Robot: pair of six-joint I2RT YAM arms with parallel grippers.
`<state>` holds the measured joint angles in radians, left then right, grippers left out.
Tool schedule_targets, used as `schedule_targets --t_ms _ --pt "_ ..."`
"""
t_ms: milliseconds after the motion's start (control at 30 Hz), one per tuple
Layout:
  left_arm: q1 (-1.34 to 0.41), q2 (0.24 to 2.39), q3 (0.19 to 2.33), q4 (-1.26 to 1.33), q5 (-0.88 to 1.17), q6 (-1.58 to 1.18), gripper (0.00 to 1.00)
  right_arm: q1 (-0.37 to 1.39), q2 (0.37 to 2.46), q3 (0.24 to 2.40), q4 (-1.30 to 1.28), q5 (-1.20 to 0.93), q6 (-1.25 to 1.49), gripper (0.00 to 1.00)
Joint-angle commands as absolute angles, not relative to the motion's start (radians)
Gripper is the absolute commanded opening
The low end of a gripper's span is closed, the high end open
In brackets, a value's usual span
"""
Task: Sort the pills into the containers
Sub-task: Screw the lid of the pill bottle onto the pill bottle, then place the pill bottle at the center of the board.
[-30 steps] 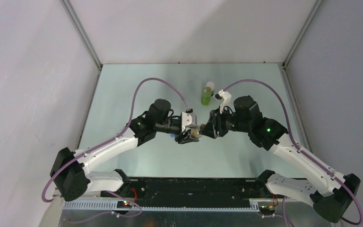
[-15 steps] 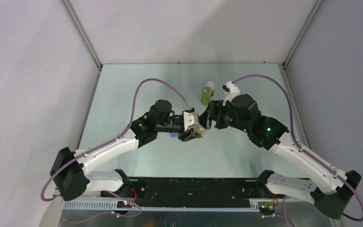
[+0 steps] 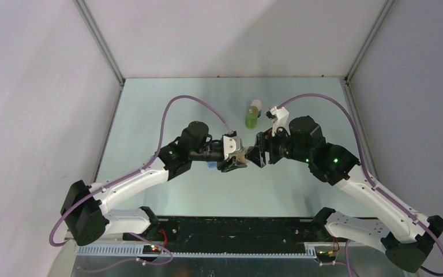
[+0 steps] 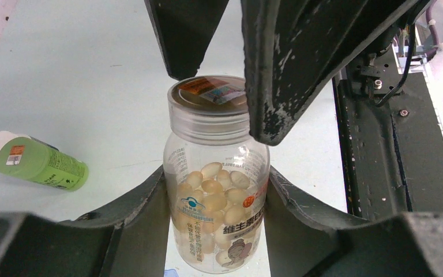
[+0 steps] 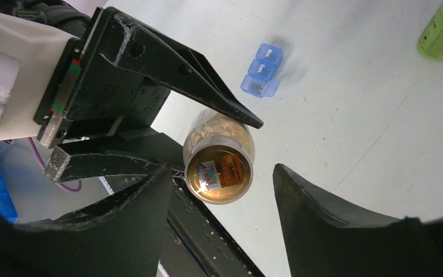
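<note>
Clear pill bottle, capped, pale pills inside, gripped midair.

Premises: a robot test cell of the laboratory kind. Grounds for the finding follow.

- A pale bench is boxed in on three sides by plain grey panels, joined at the corners by bare metal posts.
- Two white-and-black robot arms, left and right, are fixed to a black rail at the near edge.
- Purple cables run exposed along both arms.
- A slotted cable duct lies in front of the rail, with a red light lit on it.
- Green status lights glow on the arms.
- Goods in view: a pill jar, a green bottle and a blue pill box.
</note>
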<state>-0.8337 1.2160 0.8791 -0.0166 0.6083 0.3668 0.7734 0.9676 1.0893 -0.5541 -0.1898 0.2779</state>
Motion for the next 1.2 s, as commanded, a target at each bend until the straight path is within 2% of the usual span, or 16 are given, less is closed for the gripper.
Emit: schedule_targets --t_ms 0,67,233,300,467,600,633,700,767,833,967,1167 --pt "-0.835 1.182 0.887 0.034 0.643 0.376 0.00 0.777 0.984 1.128 -0.557 -0.193 0.232 0.66" --pt "-0.835 1.182 0.889 0.031 0.649 0.377 0.00 0.776 0.989 1.128 -0.544 -0.156 0.268 0.61" --pt "-0.835 1.185 0.889 0.045 0.625 0.372 0.00 0.773 1.002 1.128 -0.482 -0.046 0.407 0.27" --pt "-0.835 1.187 0.889 0.054 0.592 0.364 0.00 0.776 1.004 1.129 -0.475 0.011 0.480 0.19" --pt "-0.835 1.195 0.891 0.060 0.530 0.359 0.00 0.778 1.000 1.129 -0.515 0.163 0.699 0.01" --pt "-0.835 1.197 0.892 0.062 0.515 0.355 0.00 0.776 0.982 1.123 -0.517 0.179 0.750 0.00" --pt "-0.835 1.196 0.894 0.060 0.514 0.355 0.00 0.773 0.966 1.113 -0.505 0.166 0.733 0.01" --pt "-0.835 1.195 0.892 0.058 0.514 0.356 0.00 0.757 0.955 1.108 -0.470 0.102 0.689 0.20" --pt "-0.835 1.194 0.893 0.058 0.517 0.356 0.00 0.734 0.955 1.106 -0.453 0.012 0.640 0.62" --pt "-0.836 1.194 0.893 0.060 0.519 0.353 0.00 0.723 0.960 1.107 -0.456 -0.045 0.601 0.76" --pt "-0.835 1.194 0.892 0.069 0.522 0.346 0.00 0.719 0.988 1.108 -0.480 -0.100 0.551 0.82" --pt "-0.835 1.191 0.889 0.087 0.529 0.336 0.03 0.735 1.058 1.107 -0.452 -0.194 0.527 0.80"
